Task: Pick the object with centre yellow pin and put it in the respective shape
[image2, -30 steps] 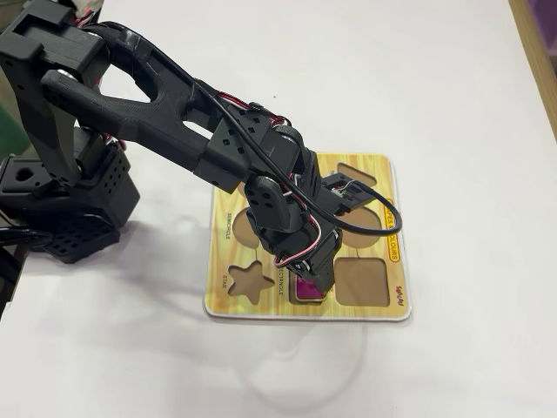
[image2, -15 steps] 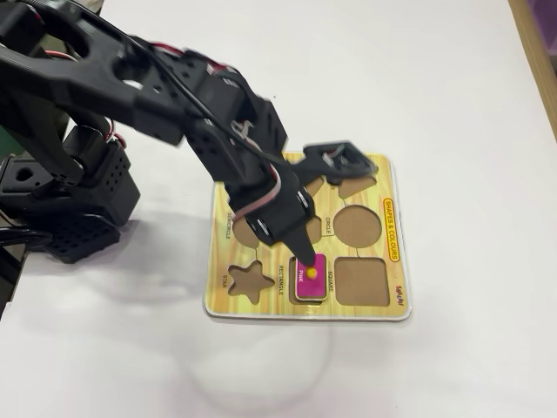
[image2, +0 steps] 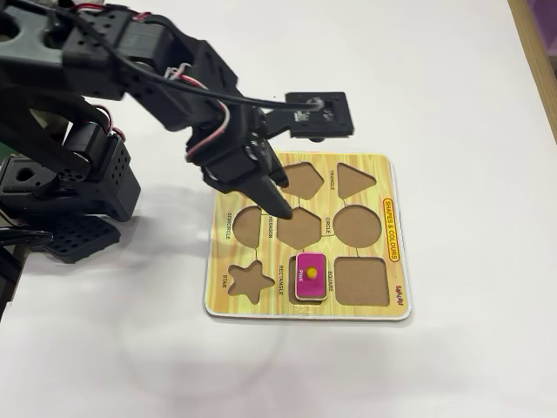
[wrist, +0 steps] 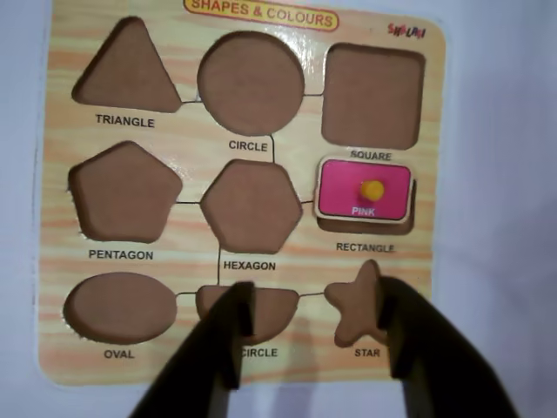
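Magenta-pink with pale wooden edges and a round yellow knob at its middle, the small rectangular piece (image2: 311, 276) sits in the cut-out labelled RECTANGLE (wrist: 366, 228) on the yellow wood-grain puzzle board (image2: 383, 178); in the wrist view the piece (wrist: 364, 190) lies a little off the recess, with a strip of brown showing along its lower edge, so it looks not quite flush. The word PINK is printed on its face below the knob. In the fixed view the piece lies in the board's bottom row, between the star cut-out (image2: 250, 279) on its left and the wider square cut-out (image2: 360, 280) on its right. The other recesses show bare brown: triangle, circle, pentagon, hexagon, oval and semicircle. The board rests on a white worktop (image2: 452, 104). The black arm reaches in from the left of the fixed view, and its jaws (image2: 277, 198) hang above the board's upper left part, over the hexagon cut-out (image2: 298, 226), well apart from the piece and touching nothing. In the wrist view the jaws (wrist: 315, 324) stand apart and empty, one dark finger (wrist: 228, 335) over the semicircle cut-out and the other beside the star. A small black square part on a cable sticks out above the board's top edge in the fixed view.
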Available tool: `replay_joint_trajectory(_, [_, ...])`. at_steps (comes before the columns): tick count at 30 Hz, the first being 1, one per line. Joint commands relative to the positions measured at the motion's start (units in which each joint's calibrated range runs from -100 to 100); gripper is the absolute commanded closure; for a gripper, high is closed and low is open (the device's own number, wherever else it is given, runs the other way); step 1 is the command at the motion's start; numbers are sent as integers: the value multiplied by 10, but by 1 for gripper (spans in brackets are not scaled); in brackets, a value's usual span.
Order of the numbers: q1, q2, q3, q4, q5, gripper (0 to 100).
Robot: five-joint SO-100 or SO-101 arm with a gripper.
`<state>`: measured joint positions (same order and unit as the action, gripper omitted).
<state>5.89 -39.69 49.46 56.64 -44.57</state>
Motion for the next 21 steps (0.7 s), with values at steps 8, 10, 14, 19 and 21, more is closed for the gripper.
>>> replay_joint_trajectory(8, [-4, -275, 176, -6, -86, 84])
replay_joint_trajectory(10, [-4, -324, 208, -6, -96, 84])
replay_joint_trajectory(14, [-4, -401, 259, -6, -107, 84])
replay_joint_trajectory(19, [-4, -459, 311, -5, -113, 84])
replay_joint_trajectory(21, [-4, -478, 332, -5, -113, 84])
